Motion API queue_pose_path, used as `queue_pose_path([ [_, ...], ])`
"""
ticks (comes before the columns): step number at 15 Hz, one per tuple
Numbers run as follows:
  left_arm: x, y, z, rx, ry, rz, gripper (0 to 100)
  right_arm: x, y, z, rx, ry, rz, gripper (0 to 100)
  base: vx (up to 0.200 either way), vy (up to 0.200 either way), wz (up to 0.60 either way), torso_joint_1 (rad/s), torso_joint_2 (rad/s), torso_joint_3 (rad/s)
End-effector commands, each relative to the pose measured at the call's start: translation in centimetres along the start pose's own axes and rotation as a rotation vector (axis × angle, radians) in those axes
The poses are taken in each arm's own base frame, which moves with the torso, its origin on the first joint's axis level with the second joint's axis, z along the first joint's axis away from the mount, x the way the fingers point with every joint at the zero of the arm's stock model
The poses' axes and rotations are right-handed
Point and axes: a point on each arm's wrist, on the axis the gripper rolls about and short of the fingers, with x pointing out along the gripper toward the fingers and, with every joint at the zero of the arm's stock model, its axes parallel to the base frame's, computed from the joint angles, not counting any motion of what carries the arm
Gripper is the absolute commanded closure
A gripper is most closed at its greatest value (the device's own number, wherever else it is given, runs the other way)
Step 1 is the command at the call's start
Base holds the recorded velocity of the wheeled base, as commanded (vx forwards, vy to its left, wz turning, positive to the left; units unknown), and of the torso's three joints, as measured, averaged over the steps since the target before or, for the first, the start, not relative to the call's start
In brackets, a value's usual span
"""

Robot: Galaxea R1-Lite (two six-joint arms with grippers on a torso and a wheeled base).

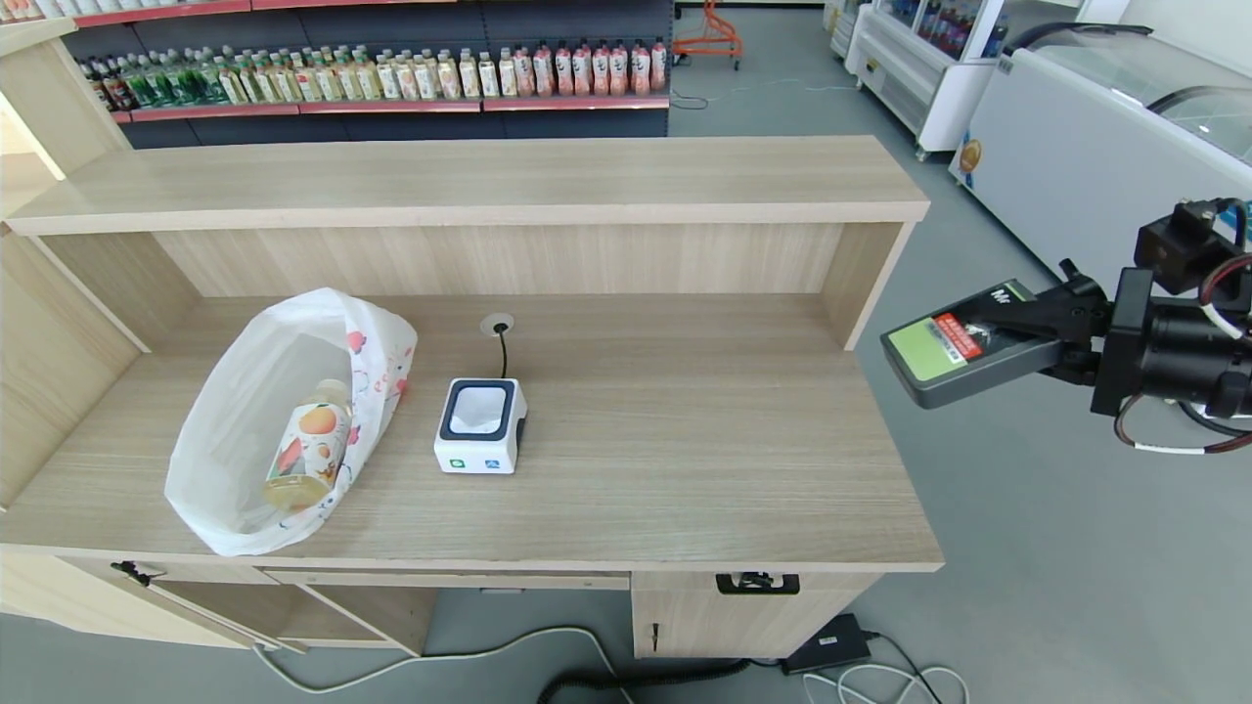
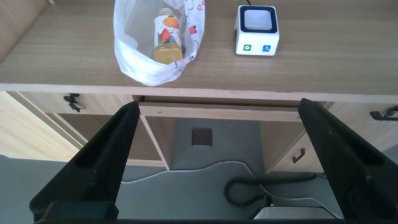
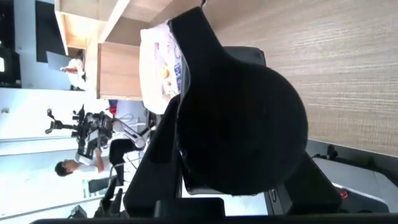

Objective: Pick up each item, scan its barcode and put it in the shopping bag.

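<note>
bottle (image 1: 311,445) in bag (image 1: 217,420), scanner (image 1: 480,425) right of bag

gripper (image 2: 219,104) spread wide | 1 bottle (image 2: 168,38) in shopping bag (image 2: 134,62) | scanner (image 2: 257,30) beside

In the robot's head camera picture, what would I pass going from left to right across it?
First the shopping bag → scanner → dark green-labelled item → right gripper holding it.
</note>
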Motion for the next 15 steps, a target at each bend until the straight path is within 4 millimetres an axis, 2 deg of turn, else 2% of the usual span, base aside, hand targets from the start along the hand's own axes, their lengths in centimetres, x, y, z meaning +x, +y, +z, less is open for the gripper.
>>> queue_pose_path([
  [1, 0.0, 0.0, 0.0, -0.001, 0.0, 0.0, 0, 0.3, 0.0, -0.5, 0.006, 0.019, 0.006, 100, 0.0, 0.0, 0.0, 0.0, 0.0, 0.0],
  [7, 0.0, 0.0, 0.0, -0.001, 0.0, 0.0, 0, -0.3, 0.3, -1.1, 0.005, 0.018, 0.006, 100, 0.0, 0.0, 0.0, 0.0, 0.0, 0.0],
  [10, 0.0, 0.0, 0.0, -0.001, 0.0, 0.0, 0, -0.7, 1.1, -1.0, -0.013, 0.009, 0.023, 100, 0.0, 0.2, 0.0, 0.004, 0.0, 0.002],
  [15, 0.0, 0.0, 0.0, 0.002, 0.0, 0.0, 0, 0.0, 1.8, -1.5, -0.025, 0.038, 0.051, 100, 0.0, 0.2, 0.0, 0.005, 0.0, 0.0],
])
